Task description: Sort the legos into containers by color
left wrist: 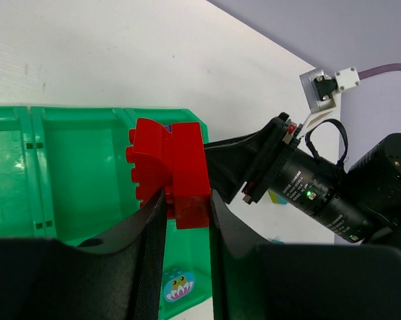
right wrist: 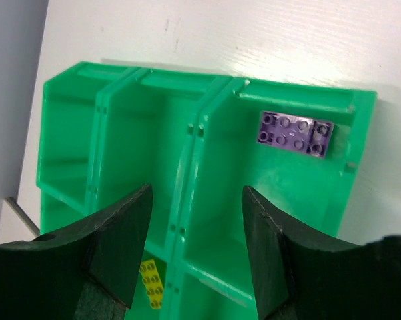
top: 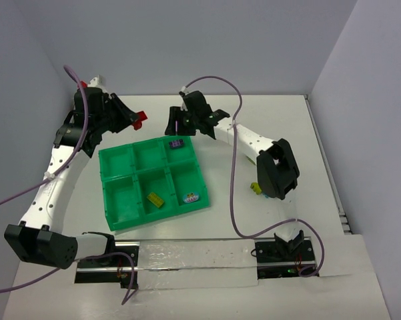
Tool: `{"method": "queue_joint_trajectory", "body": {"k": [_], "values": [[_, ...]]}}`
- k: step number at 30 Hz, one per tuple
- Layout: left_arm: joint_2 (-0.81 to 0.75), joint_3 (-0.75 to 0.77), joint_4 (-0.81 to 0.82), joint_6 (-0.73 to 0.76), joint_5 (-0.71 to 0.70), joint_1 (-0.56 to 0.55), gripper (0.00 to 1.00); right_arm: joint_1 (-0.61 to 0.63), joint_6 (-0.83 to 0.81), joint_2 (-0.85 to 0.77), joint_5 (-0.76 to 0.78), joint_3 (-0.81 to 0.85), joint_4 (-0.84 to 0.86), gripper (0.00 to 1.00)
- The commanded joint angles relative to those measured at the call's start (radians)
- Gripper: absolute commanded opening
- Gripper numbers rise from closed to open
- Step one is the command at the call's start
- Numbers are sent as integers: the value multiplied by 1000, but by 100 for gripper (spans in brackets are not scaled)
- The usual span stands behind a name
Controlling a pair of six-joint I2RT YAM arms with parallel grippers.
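Legos of this kind are small, hard plastic bricks. They look light, stiff and unlikely to break, but their smooth sides are probably slippery. A pinch across two flat opposite walls, below the studs, seems the surest hold.

At the upper left of the top view, the left gripper (top: 135,121) has such a hold. Its fingers are clamped on a red brick (left wrist: 170,167), carried in the air just above the upper edge of the green tray (top: 117,163), with the studs turned sideways.

In the tray, a yellow-green brick (top: 156,199) lies in the lower middle compartment. A purple brick (right wrist: 295,133) lies studs-up in the upper right one, and a light blue piece (top: 191,197) with a printed picture lies in the lower right one.

The right gripper (right wrist: 195,200) hangs over that purple brick's compartment, its fingers spread apart with nothing between them.

Further right, a loose yellow-green brick (top: 255,188) sits on the white table (top: 307,133), well apart from the tray and partly hidden by the right arm's elbow. Being so light, it would likely skid if one finger touched it first, so the fingers should straddle it evenly before closing. Any brick released from high up may bounce off the hard tray floor.
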Motion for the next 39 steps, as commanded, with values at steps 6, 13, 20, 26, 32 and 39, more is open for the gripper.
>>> {"method": "queue_joint_trajectory", "body": {"k": [6, 13, 20, 26, 32, 39], "values": [[62, 13, 107, 33, 223, 7, 0, -29, -129, -355, -64, -198, 2, 66], [137, 39, 150, 6, 422, 8, 0, -58, -252, -573, -277, -421, 125, 66], [182, 4, 366, -174, 750, 35, 0, -59, -381, -769, -261, -683, 461, 65], [160, -109, 670, -436, 906, 53, 0, -65, -434, -763, -264, -640, 452, 65], [162, -128, 729, -467, 907, 56, 0, -65, -406, -818, -241, -703, 643, 66], [134, -258, 985, -662, 879, 81, 0, -79, -333, -720, -178, -511, 377, 64]]}}
